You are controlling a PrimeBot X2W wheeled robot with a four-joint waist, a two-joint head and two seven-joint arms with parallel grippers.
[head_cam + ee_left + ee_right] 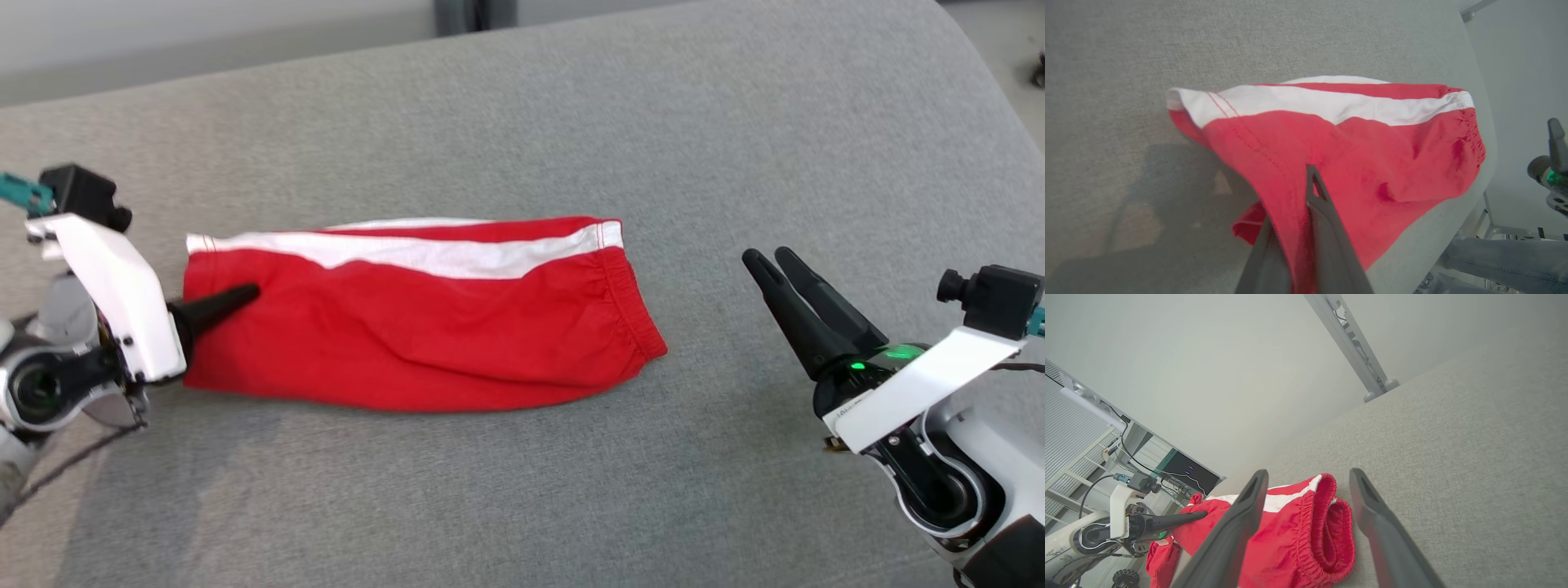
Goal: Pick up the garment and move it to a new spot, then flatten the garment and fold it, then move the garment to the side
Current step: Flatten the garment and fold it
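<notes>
Well, my left fingers (pixel 1327 220) are closed on red cloth: in the left wrist view a fold of the garment (pixel 424 335) runs up between them, one finger on top and the other underneath. That pinch is at the leg-hem (pixel 1188 102) end, and the cloth there looks raised a little off the table (pixel 571 122), with shadow beneath it. My right fingers (pixel 1233 526) are spread apart and hold nothing. They hover off the far end, well apart from the cloth, and aim back toward the gathered waistband (pixel 633 302).

The garment itself, a pair of red shorts, lies near the middle of the grey fabric-covered table, doubled over so it makes one long panel. I judge the fold is either done or close to it, and that I am at the point of shifting the piece aside, though a one-ended grip could also mean another fold is coming.

Either way, the next move calls for keeping the layers together. A drag from the left end alone may let the panel slide open, so bringing the right fingers onto the waistband first seems wise.

Its long axis runs across the head view from left to right, hems toward my left arm, waistband toward my right, the white stripe (pixel 441 255) along the far edge.
</notes>
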